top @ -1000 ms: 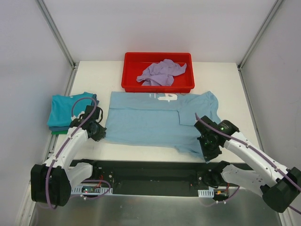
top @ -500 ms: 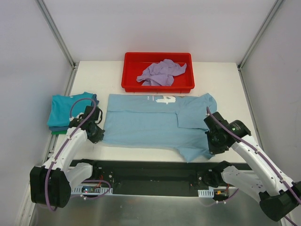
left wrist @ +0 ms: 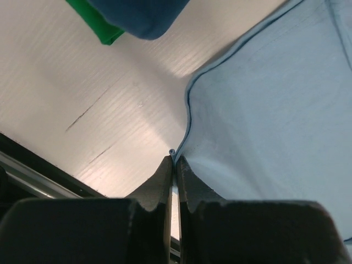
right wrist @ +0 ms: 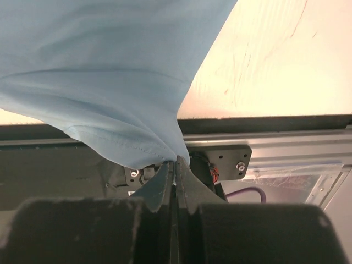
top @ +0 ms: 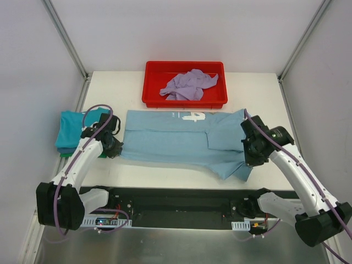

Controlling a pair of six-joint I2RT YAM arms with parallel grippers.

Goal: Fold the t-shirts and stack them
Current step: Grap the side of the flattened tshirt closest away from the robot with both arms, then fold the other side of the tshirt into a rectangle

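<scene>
A light blue t-shirt with white lettering lies spread across the table's middle. My left gripper is shut on its near left hem corner, low over the table. My right gripper is shut on its near right corner and holds that corner lifted, so the cloth hangs in a fold. A folded stack with a teal shirt on top lies at the left; its dark blue and green layers show in the left wrist view. A crumpled lavender shirt lies in the tray.
A red plastic tray stands at the back middle, just behind the blue shirt. White walls close the table on three sides. The black arm-mount rail runs along the near edge.
Both grippers moved away from me with the shirt's near edge, the right one farther and more to the right. The shirt's near hem drew back from the table's front edge.
</scene>
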